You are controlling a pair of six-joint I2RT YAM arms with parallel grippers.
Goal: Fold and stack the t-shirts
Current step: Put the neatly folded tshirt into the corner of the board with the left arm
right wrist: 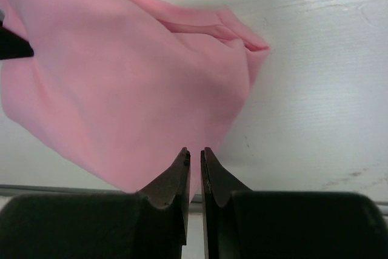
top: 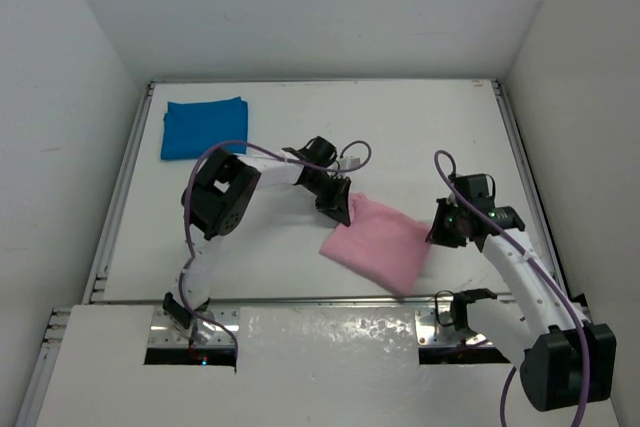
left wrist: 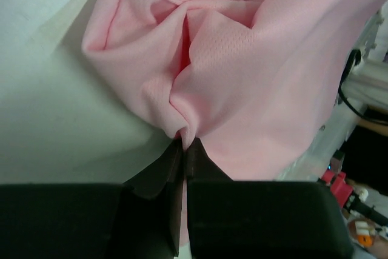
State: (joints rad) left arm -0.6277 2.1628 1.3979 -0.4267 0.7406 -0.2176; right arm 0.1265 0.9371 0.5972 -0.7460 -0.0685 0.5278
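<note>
here the pink t-shirt (top: pixel 380 245) is in the near middle of the white table (top: pixel 300 107), between the two arms, as a folded and slightly tilted rectangle. its near corner reaches over the metal rail (top: pixel 280 300) at the front edge of the table. the left gripper (top: pixel 342 209) is at the far left corner of this shirt. in the left wrist view its fingers are pressed together on a bunch of the pink cloth (left wrist: pixel 242 77), and the fabric gathers into folds just at the tips. the right gripper (top: pixel 438 232) is at the right edge of the same shirt. in the right wrist view its two fingers (right wrist: pixel 182 174) are almost together, with only a thin slit between them, and the tips are just at the border of the pink cloth (right wrist: pixel 121 89). i cannot tell if some cloth is caught between them. the blue t-shirt (top: pixel 204 127) lies flat as a small folded rectangle at the far left corner of the table, well apart from the pink one and from both grippers.
</note>
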